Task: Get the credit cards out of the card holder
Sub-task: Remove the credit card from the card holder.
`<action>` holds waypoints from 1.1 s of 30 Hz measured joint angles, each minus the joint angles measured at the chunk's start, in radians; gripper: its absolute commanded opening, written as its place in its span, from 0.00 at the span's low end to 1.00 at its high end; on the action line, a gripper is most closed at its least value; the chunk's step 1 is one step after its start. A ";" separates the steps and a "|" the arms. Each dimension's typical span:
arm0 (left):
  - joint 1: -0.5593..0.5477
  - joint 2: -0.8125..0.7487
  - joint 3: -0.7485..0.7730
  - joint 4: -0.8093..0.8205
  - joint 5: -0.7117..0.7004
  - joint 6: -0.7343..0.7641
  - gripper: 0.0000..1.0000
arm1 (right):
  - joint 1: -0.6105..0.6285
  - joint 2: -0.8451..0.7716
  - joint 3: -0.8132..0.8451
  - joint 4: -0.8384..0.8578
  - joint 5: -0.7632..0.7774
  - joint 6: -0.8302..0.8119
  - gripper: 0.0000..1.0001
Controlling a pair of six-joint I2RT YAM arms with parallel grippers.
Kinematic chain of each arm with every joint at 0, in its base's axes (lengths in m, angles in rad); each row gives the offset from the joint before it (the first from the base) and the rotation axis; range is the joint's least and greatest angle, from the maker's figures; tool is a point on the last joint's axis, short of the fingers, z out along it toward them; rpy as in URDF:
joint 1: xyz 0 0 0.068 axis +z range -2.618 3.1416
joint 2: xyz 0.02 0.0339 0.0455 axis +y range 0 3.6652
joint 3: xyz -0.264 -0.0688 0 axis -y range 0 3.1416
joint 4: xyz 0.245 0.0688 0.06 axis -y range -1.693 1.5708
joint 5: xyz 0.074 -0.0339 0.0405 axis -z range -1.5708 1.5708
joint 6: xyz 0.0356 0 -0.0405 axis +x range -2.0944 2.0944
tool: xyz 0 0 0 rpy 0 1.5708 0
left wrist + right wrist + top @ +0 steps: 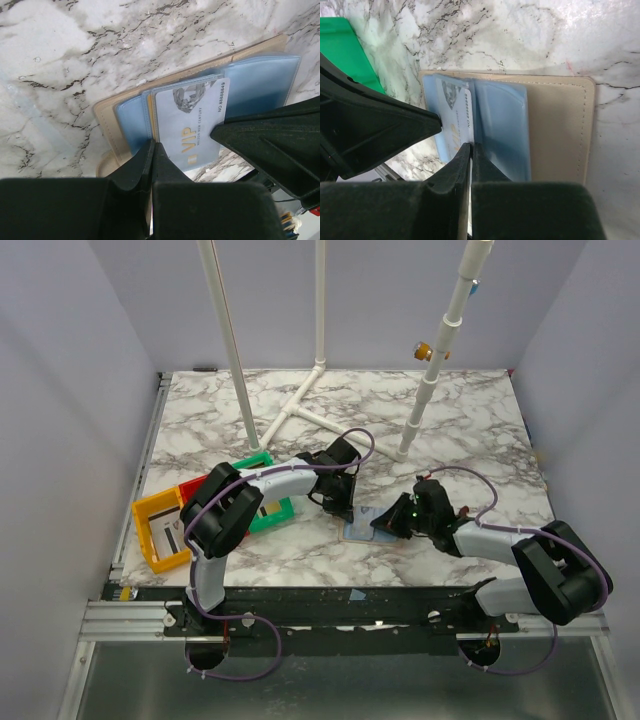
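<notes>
Card holder [555, 125] open and flat on the marble surface [450, 420], beige cover down, pale blue sleeves up, set between the two grippers. Pale VIP card [192, 125] lying in the sleeves of the card holder, one end under clear plastic, most of its face bare, gold lettering and number edge readable.

Left arm [280, 480] stretched from its base with the elbow raised, forearm running toward the card holder, wrist bent down onto its left side. Left gripper [152, 146] fully closed, tips together, down on the card holder right at one long edge of the VIP card.

Right arm [490, 535] low, reaching in from the right of the card holder, wrist tipped down. Right gripper [471, 146] closed too, tips meeting at the opposite long edge of the VIP card; unclear whether the card sits pinched between them.

Green bin [350, 50] just left of the card holder, red bin [192, 488] and yellow bin [150, 510] farther left.
</notes>
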 measured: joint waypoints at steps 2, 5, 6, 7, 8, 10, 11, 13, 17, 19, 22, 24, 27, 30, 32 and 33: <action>0.000 0.000 0.000 0.000 0.000 0.000 0.00 | -0.004 0.000 -0.003 0.007 -0.005 0.003 0.01; 0.000 0.000 0.000 0.000 0.000 0.000 0.00 | -0.011 0.000 -0.010 0.015 -0.011 0.005 0.01; 0.000 0.000 0.000 0.000 0.000 0.000 0.00 | -0.013 0.000 -0.012 0.018 -0.012 0.005 0.01; 0.000 0.000 0.000 0.000 0.000 0.000 0.00 | -0.016 0.000 -0.014 0.020 -0.014 0.005 0.01; 0.000 0.000 0.000 0.000 0.000 0.000 0.00 | -0.020 0.000 -0.018 0.023 -0.014 0.005 0.01; 0.000 0.000 0.000 0.000 0.000 0.000 0.00 | -0.025 0.000 -0.022 0.029 -0.015 0.005 0.01; 0.000 0.000 -0.001 0.000 0.000 0.000 0.00 | -0.027 0.000 -0.023 0.030 -0.015 0.005 0.01; 0.000 -0.002 -0.003 0.002 0.000 0.000 0.00 | -0.028 0.002 -0.025 0.032 -0.015 0.003 0.01; 0.000 -0.011 -0.011 0.005 -0.006 0.002 0.06 | -0.028 0.019 -0.025 0.049 -0.025 0.000 0.01; 0.000 -0.018 -0.011 -0.002 -0.011 0.006 0.15 | -0.028 0.034 -0.025 0.065 -0.037 -0.001 0.01; 0.000 -0.033 -0.011 -0.016 -0.018 0.014 0.32 | -0.028 0.051 -0.024 0.084 -0.048 -0.002 0.01; 0.000 -0.044 -0.011 -0.023 -0.019 0.020 0.45 | -0.028 0.059 -0.024 0.092 -0.056 -0.002 0.01; -0.004 -0.050 0.005 -0.035 -0.019 0.029 0.50 | -0.028 0.066 -0.022 0.097 -0.064 -0.003 0.01; -0.013 -0.050 0.019 -0.036 -0.018 0.031 0.50 | -0.028 0.074 -0.019 0.101 -0.068 -0.003 0.01; -0.021 -0.050 0.023 -0.029 -0.013 0.031 0.43 | -0.028 0.076 -0.019 0.104 -0.069 -0.003 0.01; -0.022 -0.049 0.023 -0.027 -0.010 0.031 0.38 | -0.028 0.076 -0.019 0.104 -0.069 -0.003 0.01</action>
